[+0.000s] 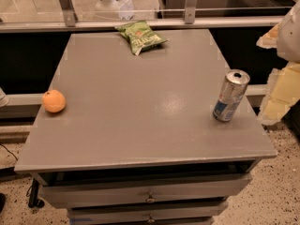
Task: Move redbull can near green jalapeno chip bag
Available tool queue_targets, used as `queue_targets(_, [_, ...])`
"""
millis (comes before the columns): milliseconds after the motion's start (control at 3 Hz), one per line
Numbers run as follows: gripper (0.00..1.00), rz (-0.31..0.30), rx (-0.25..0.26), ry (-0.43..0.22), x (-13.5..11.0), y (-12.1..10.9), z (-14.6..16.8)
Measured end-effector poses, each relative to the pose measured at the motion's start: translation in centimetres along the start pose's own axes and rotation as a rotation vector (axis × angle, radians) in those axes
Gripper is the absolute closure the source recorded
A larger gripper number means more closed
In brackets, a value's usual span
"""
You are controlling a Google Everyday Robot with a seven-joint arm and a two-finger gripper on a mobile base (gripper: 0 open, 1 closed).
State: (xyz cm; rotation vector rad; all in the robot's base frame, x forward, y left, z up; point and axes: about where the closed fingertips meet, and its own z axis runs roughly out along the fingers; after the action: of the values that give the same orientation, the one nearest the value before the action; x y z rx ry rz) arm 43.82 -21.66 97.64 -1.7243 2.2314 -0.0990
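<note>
The redbull can is a slim silver can with blue patches low on its side. It stands upright near the right edge of the grey table. The green jalapeno chip bag lies crinkled at the far edge of the table, a little left of centre. The two are far apart. My gripper is a white and pale yellow shape at the right edge of the view, beyond the table's right side and just right of the can, apart from it. It holds nothing that I can see.
An orange sits near the table's left edge. Drawers with small knobs are under the table front. A metal rail and glass panel run behind the table. The floor is speckled.
</note>
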Motion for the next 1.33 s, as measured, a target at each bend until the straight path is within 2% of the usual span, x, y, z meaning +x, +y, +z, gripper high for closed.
queue_targets(667, [0.00, 0.005, 0.017, -0.019, -0.2, -0.2, 0.4])
queue_targets(1000, [0.00, 0.046, 0.035, -0.061, 0.7, -1.1, 1.9])
queue_targets(1333, [0.00, 0.127, 0.036, -0.150, 1.9, -2.0, 3.4])
